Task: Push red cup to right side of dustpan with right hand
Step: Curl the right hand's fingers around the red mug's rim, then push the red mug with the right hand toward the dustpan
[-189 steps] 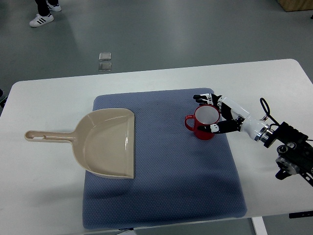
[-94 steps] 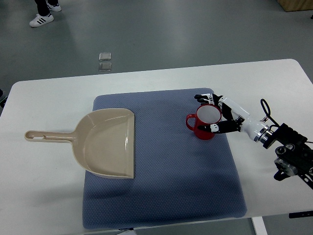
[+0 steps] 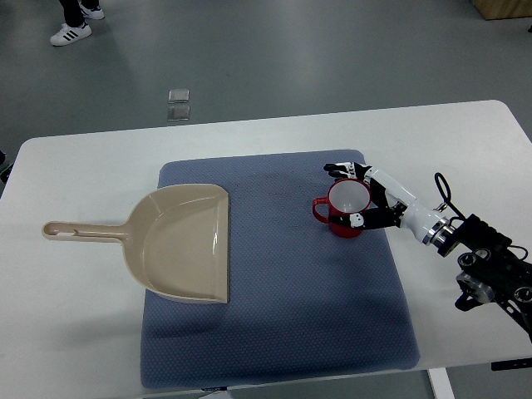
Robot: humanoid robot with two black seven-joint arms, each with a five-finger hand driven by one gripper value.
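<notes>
Since the earlier frames, the right hand (image 3: 359, 194) has eased a little toward the left of the frame, and the red ceramic cup (image 3: 343, 209) has slid the same way with it. Its black-and-white fingers (image 3: 340, 169) curl around the cup's far and near sides, cradling rather than lifting; the grip looks loose. The cup stands upright right of centre on the blue-grey textured mat (image 3: 283, 332), handle pointing left, well apart from the beige plastic dustpan (image 3: 179, 241) on the mat's left part. The push is mid-course, I judge. Next calls for a steady leftward shove, low on the cup so it does not tip, stopping just beside the dustpan's open edge.
</notes>
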